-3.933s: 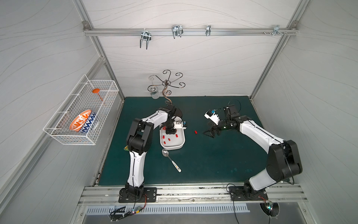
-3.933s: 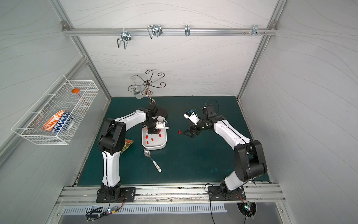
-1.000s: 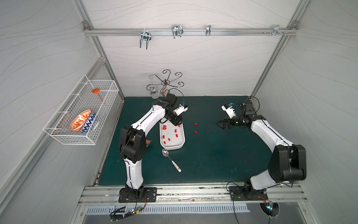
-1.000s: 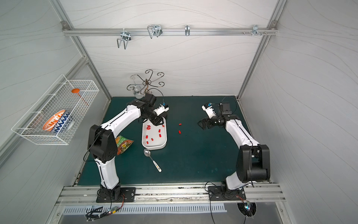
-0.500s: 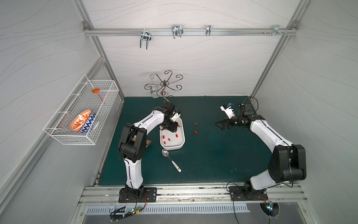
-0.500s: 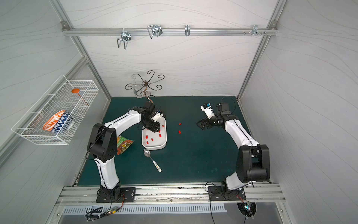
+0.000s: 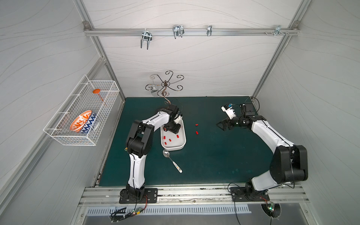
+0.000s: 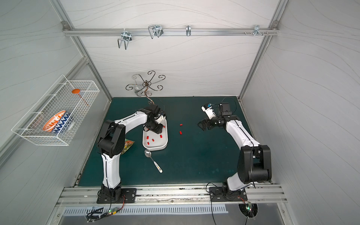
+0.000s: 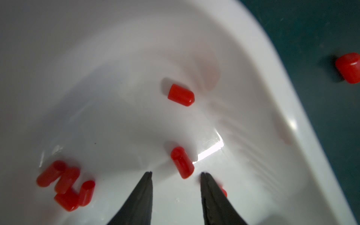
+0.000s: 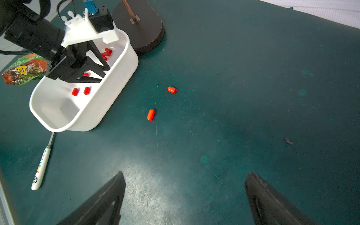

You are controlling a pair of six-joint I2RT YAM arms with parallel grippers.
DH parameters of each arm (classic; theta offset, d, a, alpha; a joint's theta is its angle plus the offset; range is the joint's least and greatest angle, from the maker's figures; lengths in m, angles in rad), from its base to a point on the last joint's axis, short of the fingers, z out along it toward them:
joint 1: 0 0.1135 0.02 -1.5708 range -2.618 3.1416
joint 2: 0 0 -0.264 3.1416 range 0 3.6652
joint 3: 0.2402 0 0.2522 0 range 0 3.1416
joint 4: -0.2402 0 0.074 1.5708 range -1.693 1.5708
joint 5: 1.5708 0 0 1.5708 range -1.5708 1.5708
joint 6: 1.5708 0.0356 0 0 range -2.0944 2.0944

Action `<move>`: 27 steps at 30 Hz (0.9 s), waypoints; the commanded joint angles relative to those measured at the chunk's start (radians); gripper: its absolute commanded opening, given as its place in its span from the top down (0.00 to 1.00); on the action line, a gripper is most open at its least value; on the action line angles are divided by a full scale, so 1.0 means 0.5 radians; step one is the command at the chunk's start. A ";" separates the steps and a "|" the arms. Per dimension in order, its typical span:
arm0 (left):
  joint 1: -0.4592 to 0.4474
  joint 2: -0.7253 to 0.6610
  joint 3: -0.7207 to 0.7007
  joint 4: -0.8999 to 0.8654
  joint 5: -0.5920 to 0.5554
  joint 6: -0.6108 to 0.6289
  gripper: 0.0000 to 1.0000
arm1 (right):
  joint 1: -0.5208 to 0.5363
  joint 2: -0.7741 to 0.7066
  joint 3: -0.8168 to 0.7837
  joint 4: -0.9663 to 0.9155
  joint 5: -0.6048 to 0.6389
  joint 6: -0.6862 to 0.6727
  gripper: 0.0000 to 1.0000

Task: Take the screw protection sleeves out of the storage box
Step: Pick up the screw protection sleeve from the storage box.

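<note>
- Desk [image 7: 214,159], dark green, lies under both claws.
- Box [image 7: 173,149], white and shallow, sits beneath the left claw [image 9: 176,173], which dips into its far end.
- Right claw [image 10: 185,174]: spread wide, empty, hovering over bare desk well apart from the box.
- Left claw: jaws partly apart, released, gripping nothing.
- Spoon [image 7: 172,161] lies by the box end farthest from the left claw.
- Red sleeves [image 9: 66,185] bunch inside the box to one side of the left claw; one sleeve [image 9: 182,162] lies just ahead of its tips; two others [image 10: 150,114] rest on the desk between the claws.
</note>
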 commanded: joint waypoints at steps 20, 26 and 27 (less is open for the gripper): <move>-0.040 0.158 0.132 0.103 -0.080 -0.041 0.71 | 0.005 -0.001 0.031 -0.012 -0.047 -0.028 0.01; -0.044 0.091 0.056 0.110 -0.114 0.003 0.78 | 0.009 0.012 0.033 -0.014 -0.063 -0.025 0.01; -0.042 0.068 0.027 0.123 -0.125 0.014 0.79 | 0.008 0.009 0.033 -0.018 -0.061 -0.028 0.01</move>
